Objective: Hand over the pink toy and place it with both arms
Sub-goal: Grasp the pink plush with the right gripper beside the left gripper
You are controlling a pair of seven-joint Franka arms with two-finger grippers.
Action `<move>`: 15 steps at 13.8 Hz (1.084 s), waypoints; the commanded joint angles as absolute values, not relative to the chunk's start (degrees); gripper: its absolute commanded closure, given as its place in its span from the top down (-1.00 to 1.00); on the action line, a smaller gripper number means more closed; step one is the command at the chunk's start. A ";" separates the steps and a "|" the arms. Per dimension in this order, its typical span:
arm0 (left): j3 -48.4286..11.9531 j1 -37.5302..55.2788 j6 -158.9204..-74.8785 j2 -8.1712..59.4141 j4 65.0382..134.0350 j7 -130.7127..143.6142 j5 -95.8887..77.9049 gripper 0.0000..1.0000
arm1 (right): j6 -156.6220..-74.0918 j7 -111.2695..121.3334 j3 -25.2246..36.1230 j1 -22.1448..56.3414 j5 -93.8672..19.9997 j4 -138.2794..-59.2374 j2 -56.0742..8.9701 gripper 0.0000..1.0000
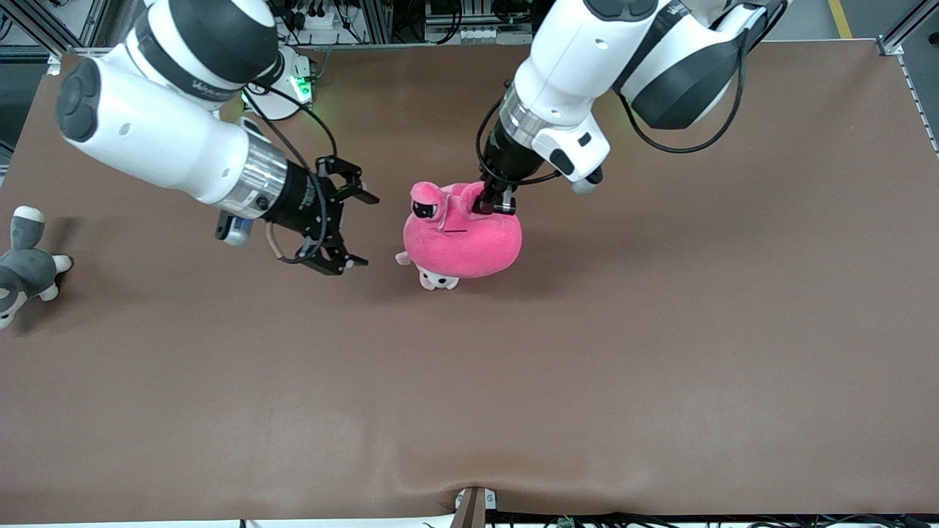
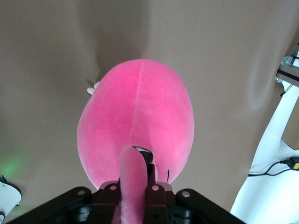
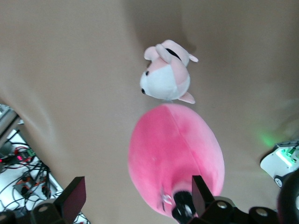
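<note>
The pink toy (image 1: 462, 236) hangs from my left gripper (image 1: 493, 201), which is shut on one of its floppy nubs at the top and holds it high above the table. In the left wrist view the nub (image 2: 132, 179) runs up between the fingers (image 2: 152, 179) of my left gripper (image 2: 138, 184), and the round body (image 2: 138, 121) hangs below. My right gripper (image 1: 363, 229) is open and empty, level with the toy, beside it toward the right arm's end. In the right wrist view the toy (image 3: 175, 154) lies partly between the spread fingers of my right gripper (image 3: 138, 196).
A small pale pink-and-white plush puppy (image 1: 434, 279) lies on the brown table (image 1: 587, 352) under the pink toy's nearer edge; it shows whole in the right wrist view (image 3: 166, 77). A grey-and-white plush animal (image 1: 22, 265) lies at the right arm's end of the table.
</note>
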State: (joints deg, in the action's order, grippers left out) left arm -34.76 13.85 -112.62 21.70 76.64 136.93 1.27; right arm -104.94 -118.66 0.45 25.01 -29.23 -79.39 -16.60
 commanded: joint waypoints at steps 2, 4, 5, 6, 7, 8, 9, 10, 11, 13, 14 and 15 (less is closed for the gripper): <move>-29.55 20.63 -115.05 23.29 73.75 140.45 3.16 -1.00 | -104.15 -124.97 1.06 30.41 -29.97 -78.75 -18.80 1.00; -23.15 26.60 -115.14 23.81 72.86 141.50 3.16 -1.00 | -103.98 -125.07 1.14 31.98 -29.54 -78.75 -19.42 1.00; -19.90 29.68 -115.14 24.08 72.25 141.94 3.08 -1.00 | -103.89 -125.16 1.14 32.34 -29.53 -78.84 -19.51 1.00; -17.69 31.97 -115.14 24.08 72.16 141.94 3.08 -1.00 | -103.89 -125.24 1.14 32.43 -29.53 -78.84 -19.60 1.00; -16.45 33.12 -115.05 23.91 72.25 141.94 2.99 -1.00 | -104.06 -125.16 1.14 32.34 -29.53 -78.75 -19.86 0.28; -16.35 33.22 -115.05 23.91 72.25 141.94 2.99 -1.00 | -104.06 -124.81 1.14 32.34 -29.18 -78.66 -19.95 -0.37; -16.35 33.14 -115.05 23.91 72.25 141.94 2.99 -1.00 | -103.98 -124.46 1.14 32.26 -28.40 -78.49 -19.95 -0.81; -16.35 33.13 -115.05 23.91 72.16 141.94 2.99 -1.00 | -103.80 -124.37 1.14 31.91 -27.17 -78.31 -19.86 -1.00; -16.35 33.13 -115.05 23.91 72.25 141.94 2.99 -1.00 | -102.41 -124.37 1.14 31.73 -26.55 -78.31 -19.78 -1.00; -16.26 33.13 -115.14 23.91 72.16 141.94 2.99 -1.00 | -100.20 -124.45 1.23 31.38 -26.02 -78.22 -19.69 -1.00; -16.26 33.05 -115.05 23.91 72.16 141.94 2.99 -1.00 | -100.20 -124.45 1.32 31.20 -26.10 -78.22 -19.69 -1.00; -16.35 33.05 -115.05 23.91 72.16 141.94 2.99 -1.00 | -100.20 -124.45 1.41 31.11 -26.45 -78.14 -19.69 -1.00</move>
State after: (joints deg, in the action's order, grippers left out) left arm -16.37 32.44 -115.15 23.17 74.29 140.34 1.82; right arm -101.38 -124.20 1.51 31.78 -27.33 -78.99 -19.62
